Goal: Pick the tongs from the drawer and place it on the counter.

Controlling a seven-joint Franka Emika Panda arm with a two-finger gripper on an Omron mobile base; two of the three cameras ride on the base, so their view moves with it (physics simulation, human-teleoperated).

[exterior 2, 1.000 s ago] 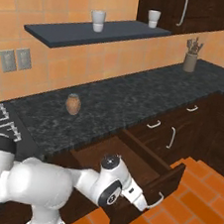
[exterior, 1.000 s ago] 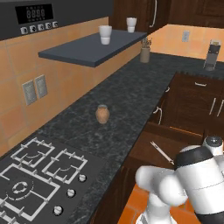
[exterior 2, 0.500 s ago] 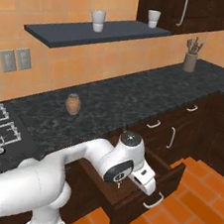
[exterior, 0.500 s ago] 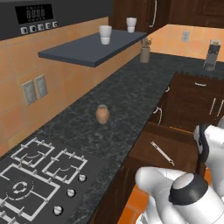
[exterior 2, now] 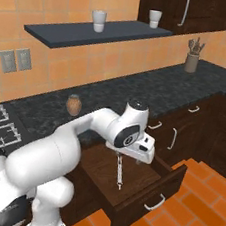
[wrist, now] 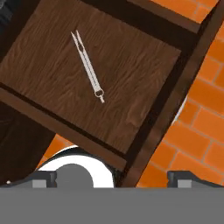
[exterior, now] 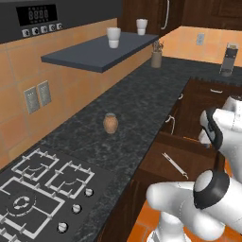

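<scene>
The hand hovers wide and empty above the thin silvery metal tongs lying flat in the dark brown wooden drawer, risking a skidding miss.

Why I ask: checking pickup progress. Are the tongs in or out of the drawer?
In: the tongs lie flat on the drawer floor, untouched.

Counted: 1 tongs in 1 open drawer, 1 brown clay jar on 1 counter, 2 white cups on 1 wall shelf, 1 utensil holder. Also 2 wall outlets side by side nr stove, 1 gas stove w/ 3 visible knobs.
</scene>
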